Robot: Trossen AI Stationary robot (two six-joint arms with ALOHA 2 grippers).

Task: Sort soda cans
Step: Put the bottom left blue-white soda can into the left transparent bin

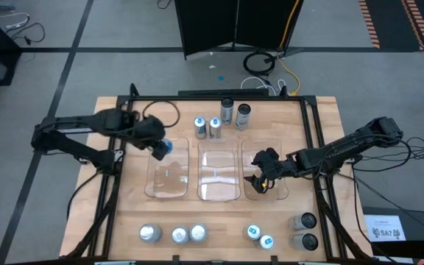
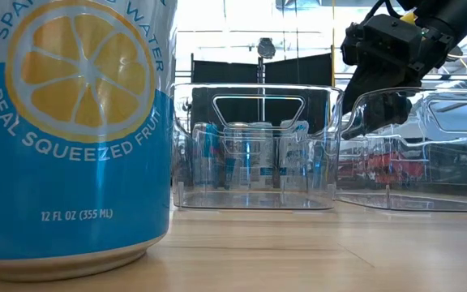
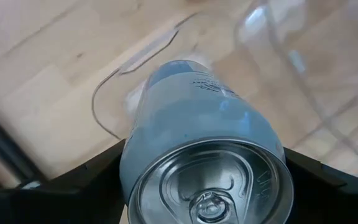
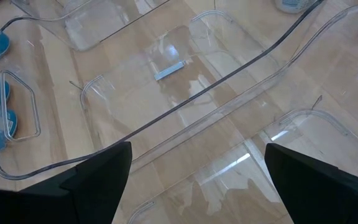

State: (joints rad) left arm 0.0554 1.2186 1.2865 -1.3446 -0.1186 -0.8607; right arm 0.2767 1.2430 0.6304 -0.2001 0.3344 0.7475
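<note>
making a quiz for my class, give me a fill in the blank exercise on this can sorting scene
1. The left pincer holds a pale blue metal soda can above the ____ clear plastic bin.
2. The right pincer, holding nothing, hovers with its fingers ____ over the right clear plastic bin.
3. The number of clear plastic bins in the row is ____.

Missing words: left; open; three

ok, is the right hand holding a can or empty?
Empty. The right hand is open over the clear rectangular plastic bins; its wrist view shows only bin walls and wooden table between the dark fingers, no can.
</note>
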